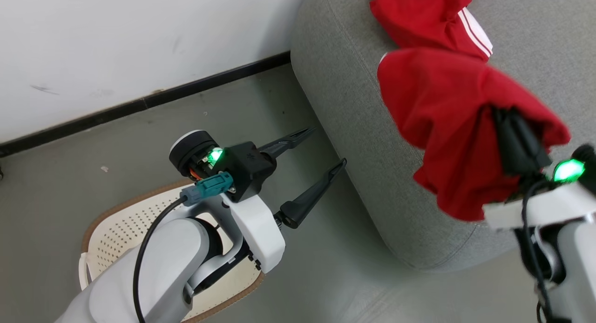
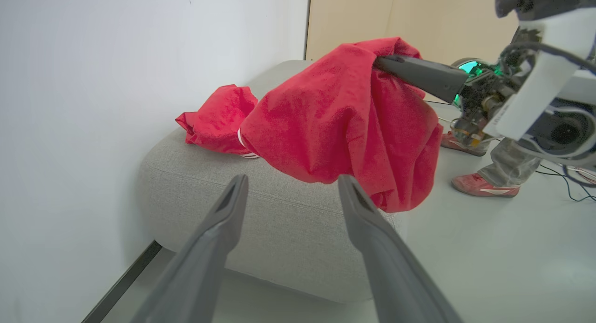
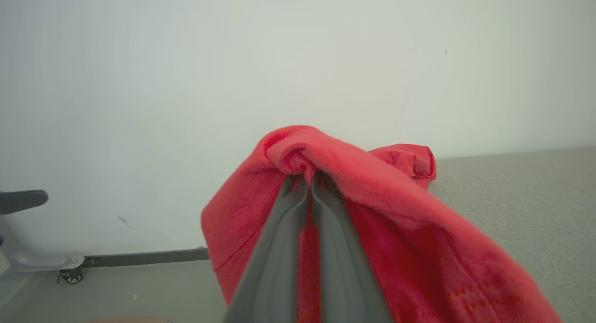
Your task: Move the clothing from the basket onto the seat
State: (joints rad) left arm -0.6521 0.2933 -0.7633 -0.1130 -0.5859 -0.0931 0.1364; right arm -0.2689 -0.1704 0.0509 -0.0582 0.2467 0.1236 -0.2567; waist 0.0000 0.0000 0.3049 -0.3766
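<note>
Red cloth bunches round the right gripper (image 3: pixel 305 178): its two fingers are pressed together w/ a fold of the held garment (image 1: pixel 442 113) pinched between them. Its right arm comes in from the near right, wrist raised, fingers aimed toward the far wall (image 1: pixel 116 43). The held garment hangs over the near-left corner of the grey seat (image 1: pixel 344 81), lower folds drooping past the seat's edge; can't tell if it touches the cushion. A second garment (image 1: pixel 419 16), w/ white stripes, lies crumpled on the seat top just beyond the held one.

On the other side the left gripper (image 1: pixel 328 146) is empty, fingers spread apart, hovering above the floor (image 1: pixel 233 109) btwn basket and seat, tips near the seat's left side. The basket (image 1: pixel 121 220) sits on the floor at near left, partly hidden under the left arm. A person's feet (image 2: pixel 484 185) in red shoes stand on the floor beyond the seat, behind the right arm.
</note>
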